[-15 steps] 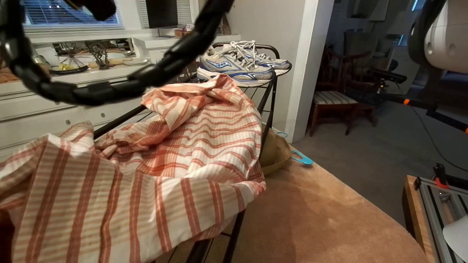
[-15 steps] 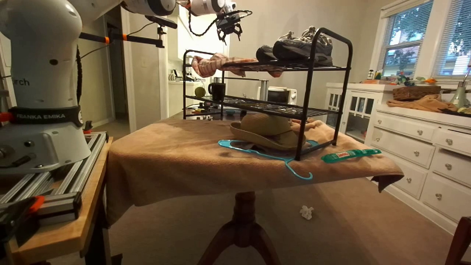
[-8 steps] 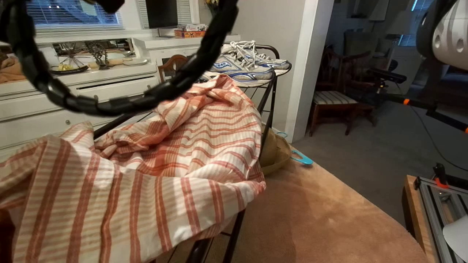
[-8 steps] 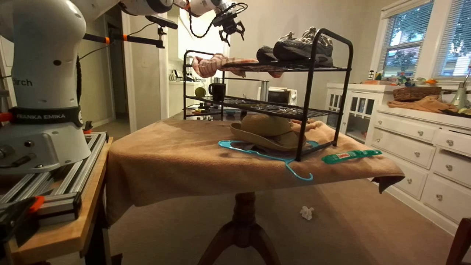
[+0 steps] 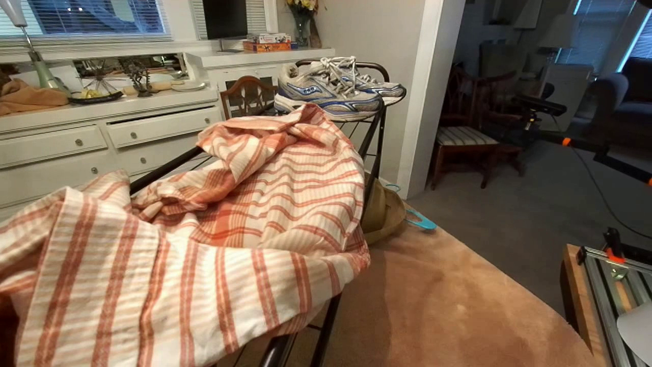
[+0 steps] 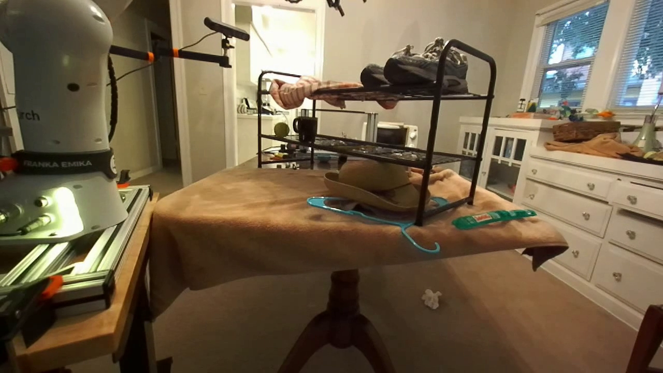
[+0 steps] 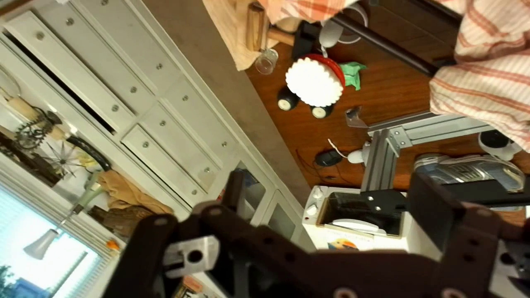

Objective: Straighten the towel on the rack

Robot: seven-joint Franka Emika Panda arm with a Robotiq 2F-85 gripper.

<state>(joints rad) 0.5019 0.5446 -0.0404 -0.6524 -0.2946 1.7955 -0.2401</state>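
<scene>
The towel (image 5: 300, 193), white with red-orange stripes, lies bunched over the rack's top shelf. Its near part hangs over the rack's end in folds. It also shows crumpled in an exterior view (image 6: 295, 93) and at the right of the wrist view (image 7: 488, 87). The black wire rack (image 6: 435, 140) stands on the table; a bar of it shows in the wrist view (image 7: 385, 45). My gripper (image 7: 335, 196) is open, with nothing between its fingers. In an exterior view only its fingertips (image 6: 337, 6) show at the top edge, well above the rack and apart from the towel.
Grey-blue shoes (image 5: 331, 94) sit on the top shelf behind the towel. A dark mug (image 6: 305, 128) stands on the middle shelf. A straw hat (image 6: 373, 178), a blue hanger (image 6: 357, 211) and a green package (image 6: 492, 219) lie on the cloth-covered table (image 6: 233, 223).
My gripper has risen from above the rack to the top edge of an exterior view. The arm and its cable have left the picture near the towel. The towel has not moved.
</scene>
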